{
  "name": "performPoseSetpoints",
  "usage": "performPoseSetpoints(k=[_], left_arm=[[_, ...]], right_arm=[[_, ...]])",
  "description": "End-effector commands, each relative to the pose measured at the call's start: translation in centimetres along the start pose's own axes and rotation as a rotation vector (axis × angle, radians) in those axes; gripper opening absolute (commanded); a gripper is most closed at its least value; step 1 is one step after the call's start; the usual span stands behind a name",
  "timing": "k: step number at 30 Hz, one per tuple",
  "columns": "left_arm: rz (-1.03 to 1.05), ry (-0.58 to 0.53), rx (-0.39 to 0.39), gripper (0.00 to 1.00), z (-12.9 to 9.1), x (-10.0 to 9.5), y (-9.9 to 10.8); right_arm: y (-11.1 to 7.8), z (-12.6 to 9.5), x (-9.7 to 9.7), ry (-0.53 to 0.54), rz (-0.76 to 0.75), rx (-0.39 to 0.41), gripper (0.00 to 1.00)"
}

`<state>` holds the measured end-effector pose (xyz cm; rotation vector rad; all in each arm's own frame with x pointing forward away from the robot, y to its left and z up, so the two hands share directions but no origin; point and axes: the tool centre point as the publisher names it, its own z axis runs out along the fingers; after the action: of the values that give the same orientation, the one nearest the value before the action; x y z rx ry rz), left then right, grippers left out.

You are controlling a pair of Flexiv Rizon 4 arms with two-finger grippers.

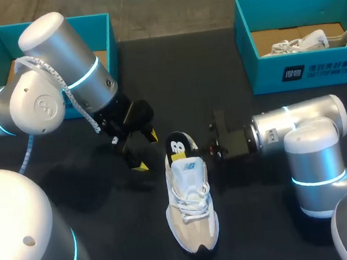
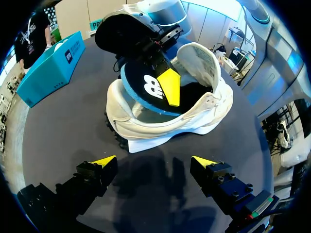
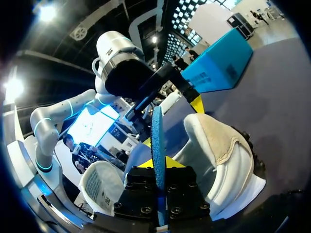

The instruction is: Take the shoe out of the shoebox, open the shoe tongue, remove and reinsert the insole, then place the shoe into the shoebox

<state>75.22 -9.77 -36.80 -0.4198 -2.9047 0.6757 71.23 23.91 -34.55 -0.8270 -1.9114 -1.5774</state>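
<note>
While the left shoebox (image 1: 102, 26) is standing at the table's (image 1: 251, 221) far left corner, partly behind the left arm, the left pincer (image 2: 153, 160) is hanging just beside the heel end of the shoe (image 1: 192, 209). Its two yellow-tipped fingers are standing wide apart and gripping nothing. The lower tip is not touching the table.

The shoe, a pale lace-up trainer, is resting upright on its sole at mid-table. Its toe is pointing toward the near edge and its heel toward the far edge. The tongue (image 2: 199, 60) is standing lifted away from the opening.

The insole (image 1: 180, 146), black on its upper face with a white mark and blue along its edge, is rising steeply out of the heel opening. Its lower part is sitting inside the shoe and its upper part is standing clear above the collar.

The right pincer (image 3: 158, 167) is coming in level from the right and is clamping the insole's raised end. One finger is pressing on each face, and the blue edge is showing between them in the right wrist view.

The right shoebox (image 1: 304, 70) is standing at the far right of the table, well apart from the shoe. A second pale trainer (image 1: 304, 43) is lying inside it.
</note>
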Motion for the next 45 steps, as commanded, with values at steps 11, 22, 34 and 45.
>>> performPoseSetpoints(k=[11,22,34,45], left_arm=[[0.000,0.000,-0.003,1.00,0.0,0.0,0.0],[0.000,0.000,-0.003,1.00,0.0,0.0,0.0],[0.000,0.000,-0.003,1.00,0.0,0.0,0.0],[0.000,0.000,-0.003,1.00,0.0,0.0,0.0]], right_arm=[[1.0,-0.6,0.5,-0.020,-0.038,-0.035,0.24],[2.2,-0.9,0.3,-0.028,-0.058,-0.073,0.00],[1.7,-0.5,-0.9,-0.016,0.069,-0.041,0.00],[-0.6,-0.5,0.0,-0.049,0.111,-0.027,0.00]])
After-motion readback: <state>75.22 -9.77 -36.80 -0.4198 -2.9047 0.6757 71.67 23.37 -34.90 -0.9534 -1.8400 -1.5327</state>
